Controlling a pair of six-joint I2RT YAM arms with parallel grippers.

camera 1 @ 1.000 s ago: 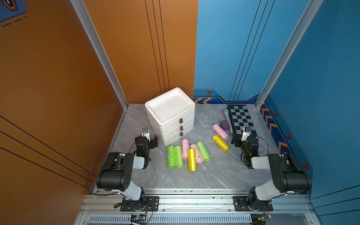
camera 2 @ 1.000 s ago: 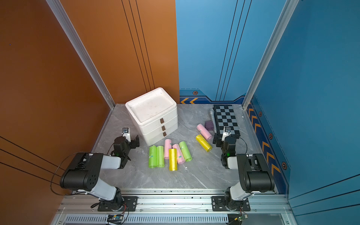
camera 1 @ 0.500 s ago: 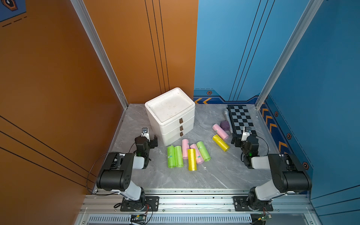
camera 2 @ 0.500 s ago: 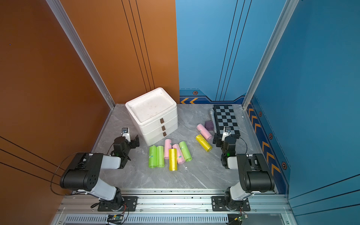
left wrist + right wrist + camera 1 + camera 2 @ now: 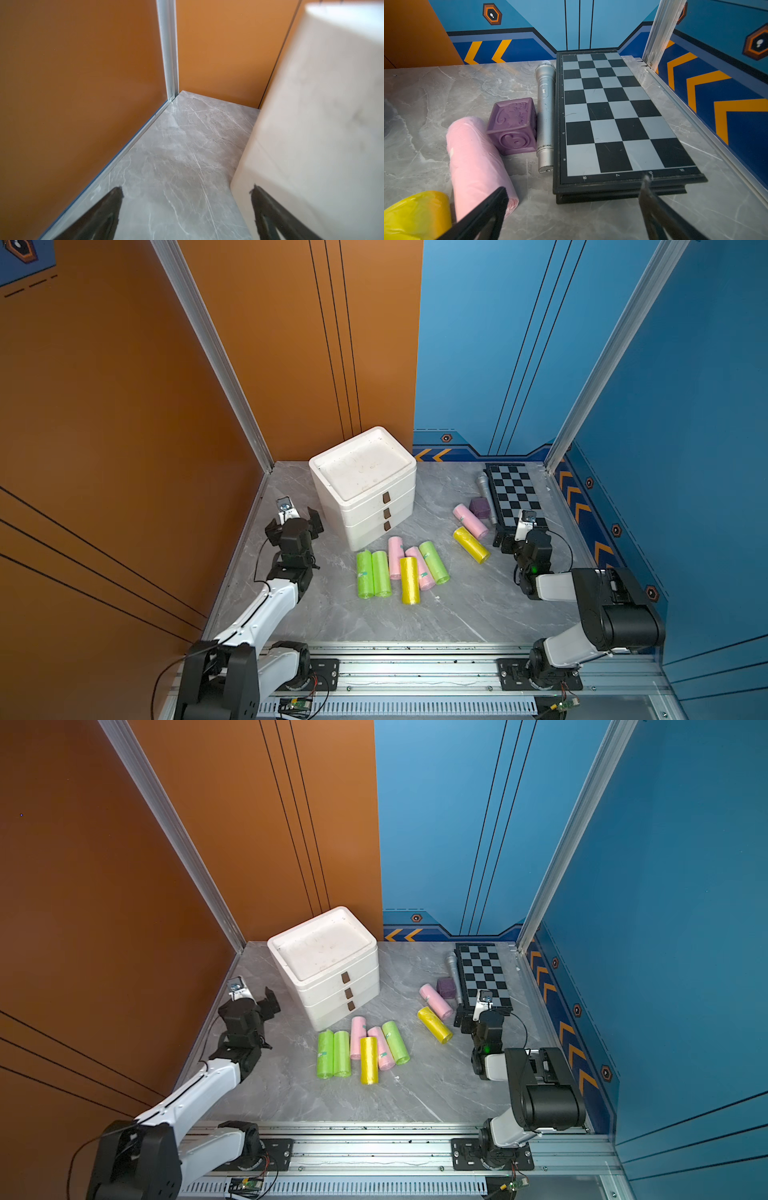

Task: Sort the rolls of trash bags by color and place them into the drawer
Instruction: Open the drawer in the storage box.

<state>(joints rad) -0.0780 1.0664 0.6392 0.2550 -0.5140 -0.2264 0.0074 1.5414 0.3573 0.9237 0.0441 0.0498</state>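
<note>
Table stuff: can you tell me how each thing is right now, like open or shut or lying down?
Drawer unit, all three drawers shut.
Green rolls, three lying on the table.
Pink rolls, three lying on the table.
Yellow rolls, two lying on the table.
Left gripper, open, empty.
Right gripper, open, empty.
Chessboard, folded, lying flat.
Microphone, lying beside the chessboard.

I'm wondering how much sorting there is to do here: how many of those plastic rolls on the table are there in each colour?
Green rolls: 3
Pink rolls: 3
Yellow rolls: 2
Total: 8
</note>
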